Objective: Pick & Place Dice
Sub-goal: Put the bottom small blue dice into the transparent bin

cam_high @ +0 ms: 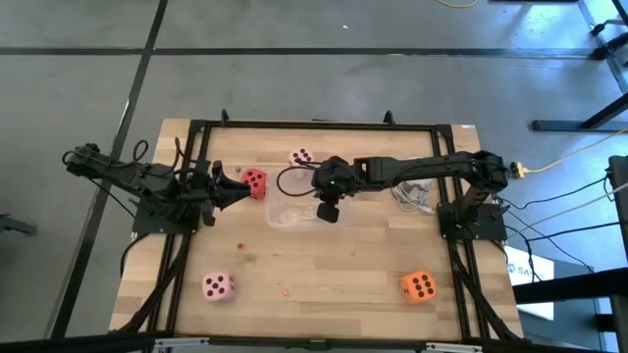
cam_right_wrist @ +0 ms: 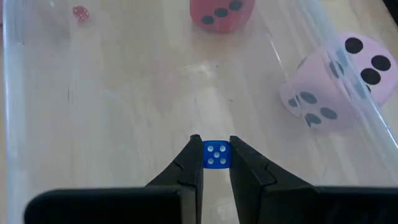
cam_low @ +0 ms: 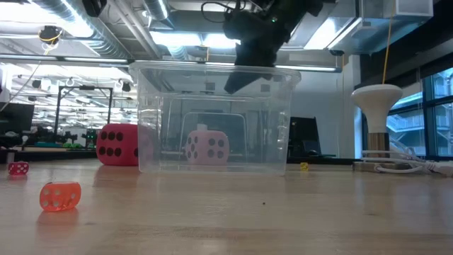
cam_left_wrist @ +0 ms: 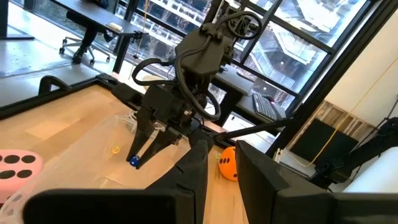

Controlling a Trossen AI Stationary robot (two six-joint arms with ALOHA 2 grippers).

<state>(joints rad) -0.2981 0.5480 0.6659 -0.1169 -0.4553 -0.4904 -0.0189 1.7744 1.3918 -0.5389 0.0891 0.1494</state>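
blue die [cam_right_wrist: 216, 154]: tiny, white pips, pinched between right gripper's fingertips
right gripper [cam_right_wrist: 215, 155]: clamped on blue die, hanging above clear tub [cam_high: 294, 212]
pink die [cam_right_wrist: 336, 82]: ahead of right gripper, just outside tub wall
red die [cam_high: 254, 182]: just in front of left gripper
left gripper [cam_high: 235, 192]: beside tub, jaws nearly closed, holding nothing
orange die [cam_high: 419, 285]: well apart, near table [cam_high: 343, 284] corner

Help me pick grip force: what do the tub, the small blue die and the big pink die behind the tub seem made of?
Tub: clear, glossy, rigid-looking plastic; the room shows through its walls.
Blue die, pinched in the right gripper: likely hard plastic, with crisp edges and white pips.
Pink die: matte, rounded corners, probably foam or another soft material.
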